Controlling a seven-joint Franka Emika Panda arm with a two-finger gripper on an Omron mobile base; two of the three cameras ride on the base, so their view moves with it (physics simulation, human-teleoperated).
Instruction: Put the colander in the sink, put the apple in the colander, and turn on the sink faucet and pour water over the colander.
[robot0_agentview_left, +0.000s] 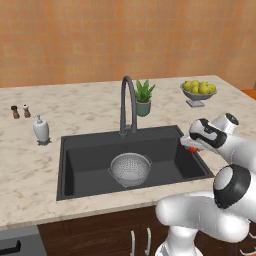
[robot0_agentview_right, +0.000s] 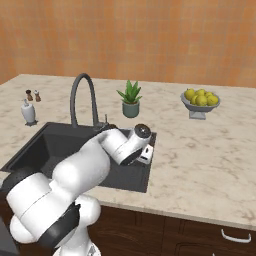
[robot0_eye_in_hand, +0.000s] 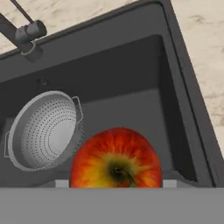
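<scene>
Down in the sink (robot0_agentview_left: 75, 165), the colander (robot0_agentview_left: 130, 169) sat upright on the dark floor near the middle, in front of the sink faucet (robot0_agentview_left: 127, 102), whose base alone showed at the top left of the hand view. The gripper (robot0_agentview_left: 189, 146) hung over the right-hand rim of the basin, and a speck of red, the apple (robot0_agentview_left: 192, 149), peeked out beneath it in the left base view. In the hand view the apple (robot0_eye_in_hand: 115, 158) sat large at the bottom, its lower part hidden behind the grey band of the gripper; the finger pads showed on either side of it, so the fruit sat between the fingers. From the right base view the arm covered the colander and much of the basin. A bowl of yellow-green fruit (robot0_agentview_right: 200, 99) and a potted plant (robot0_agentview_right: 130, 99) stood on the counter (robot0_agentview_right: 200, 160) behind.
</scene>
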